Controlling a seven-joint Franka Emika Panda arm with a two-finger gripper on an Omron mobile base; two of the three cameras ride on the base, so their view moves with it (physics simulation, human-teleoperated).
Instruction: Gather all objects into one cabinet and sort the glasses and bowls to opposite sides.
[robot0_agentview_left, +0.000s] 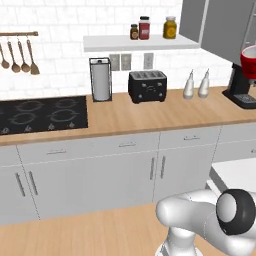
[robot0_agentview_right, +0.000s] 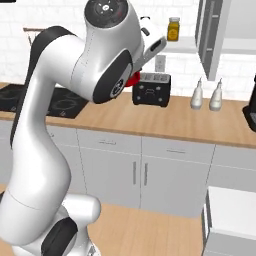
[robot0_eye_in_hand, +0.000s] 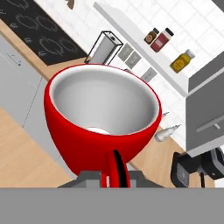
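Observation:
A glossy red mug (robot0_eye_in_hand: 101, 120) with a pale grey inside looms close in the hand view, its handle (robot0_eye_in_hand: 117, 168) pointing down between my fingers. My gripper (robot0_eye_in_hand: 116, 176) is shut on the mug at that handle. The same mug (robot0_agentview_left: 248, 62) hangs in the air at the right edge of the left base view, above the coffee machine, and a red sliver of it (robot0_agentview_right: 133, 80) peeks out behind my arm. The cabinet's grey doors (robot0_agentview_left: 220, 24) (robot0_eye_in_hand: 205, 109) hang at the upper right. The tan cup and both bowls are out of view.
A white wall shelf (robot0_agentview_left: 140, 43) carries spice jars (robot0_agentview_left: 144, 27). On the wooden counter (robot0_agentview_left: 150, 117) stand a black toaster (robot0_agentview_left: 147, 86), a paper towel holder (robot0_agentview_left: 101, 80), two white bottles (robot0_agentview_left: 196, 84) and a coffee machine (robot0_agentview_left: 241, 91). A black cooktop (robot0_agentview_left: 42, 114) lies at the left.

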